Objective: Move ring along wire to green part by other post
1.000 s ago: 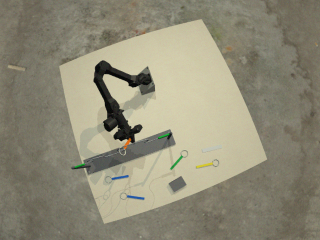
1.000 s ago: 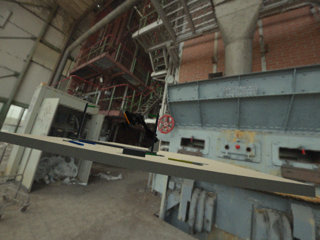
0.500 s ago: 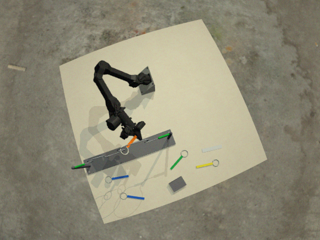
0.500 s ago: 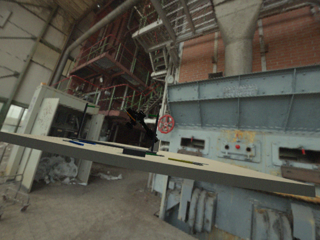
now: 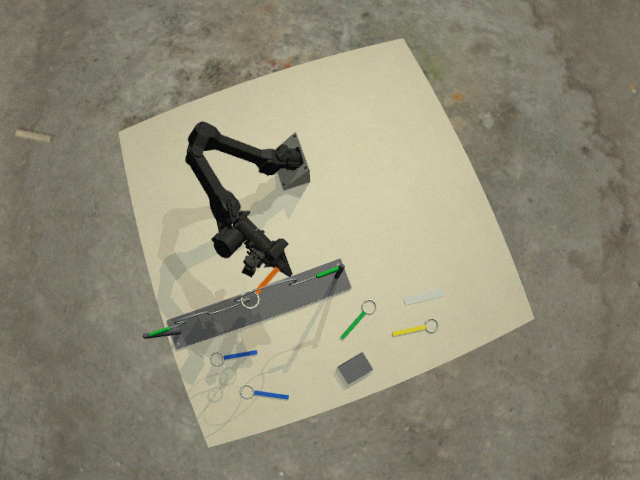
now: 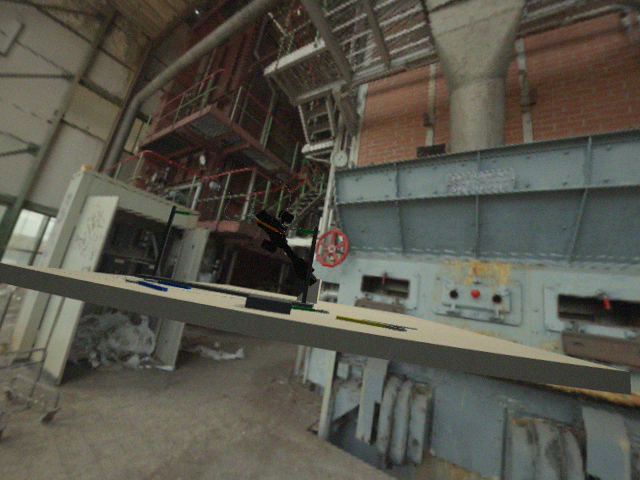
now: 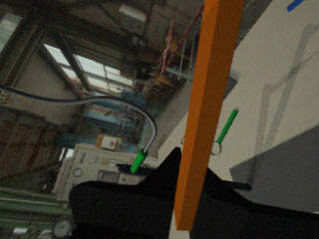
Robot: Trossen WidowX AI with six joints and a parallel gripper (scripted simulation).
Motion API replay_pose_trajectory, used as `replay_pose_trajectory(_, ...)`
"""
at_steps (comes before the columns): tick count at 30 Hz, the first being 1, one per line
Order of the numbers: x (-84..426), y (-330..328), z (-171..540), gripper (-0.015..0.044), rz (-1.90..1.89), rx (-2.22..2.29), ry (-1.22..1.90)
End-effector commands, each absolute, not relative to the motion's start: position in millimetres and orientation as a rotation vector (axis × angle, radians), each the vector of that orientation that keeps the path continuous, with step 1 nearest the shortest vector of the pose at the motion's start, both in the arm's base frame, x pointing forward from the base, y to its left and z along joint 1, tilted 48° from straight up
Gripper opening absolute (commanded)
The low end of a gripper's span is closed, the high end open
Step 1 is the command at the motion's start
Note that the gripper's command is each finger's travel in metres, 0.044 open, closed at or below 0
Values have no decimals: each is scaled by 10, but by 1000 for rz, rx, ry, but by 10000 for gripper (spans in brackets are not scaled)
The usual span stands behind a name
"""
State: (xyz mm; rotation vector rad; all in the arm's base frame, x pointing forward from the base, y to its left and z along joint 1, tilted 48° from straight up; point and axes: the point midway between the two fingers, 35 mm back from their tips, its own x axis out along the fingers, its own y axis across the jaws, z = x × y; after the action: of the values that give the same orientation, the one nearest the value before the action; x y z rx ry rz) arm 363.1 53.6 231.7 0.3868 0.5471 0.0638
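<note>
My gripper [image 5: 281, 267] [image 7: 180, 152] is shut on the orange handle [image 5: 267, 280] [image 6: 268, 226] [image 7: 204, 110], which slants away from the fingers. Its ring [image 5: 250, 308] is around mid-span, where the grey wire crosses it in the top view; whether ring and wire touch is too small to tell. The bent thin wire [image 7: 75, 102] joins the left green part [image 5: 159, 331] [image 6: 181, 212] and the right green part [image 5: 328, 271] [image 6: 305, 231]. One green end [image 7: 139, 161] shows left of the fingers in the wrist view. The ring is out of the wrist view.
Posts [image 6: 164, 242] [image 6: 310, 268] stand at both ends of the dark base plate [image 5: 289, 297]. Beyond it lie a green-handled ring [image 5: 354, 325], a yellow-handled ring [image 5: 408, 330], two blue-handled rings [image 5: 240, 354] [image 5: 271, 395], a grey block [image 5: 354, 368] and a pale strip [image 5: 423, 297].
</note>
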Motion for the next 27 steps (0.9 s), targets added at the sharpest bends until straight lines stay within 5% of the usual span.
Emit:
replay_pose_trajectory(1,3622,685,2413,-150,95,481,549)
replay_pose_trajectory(27,3586,1192,2911,-150,212,930,564)
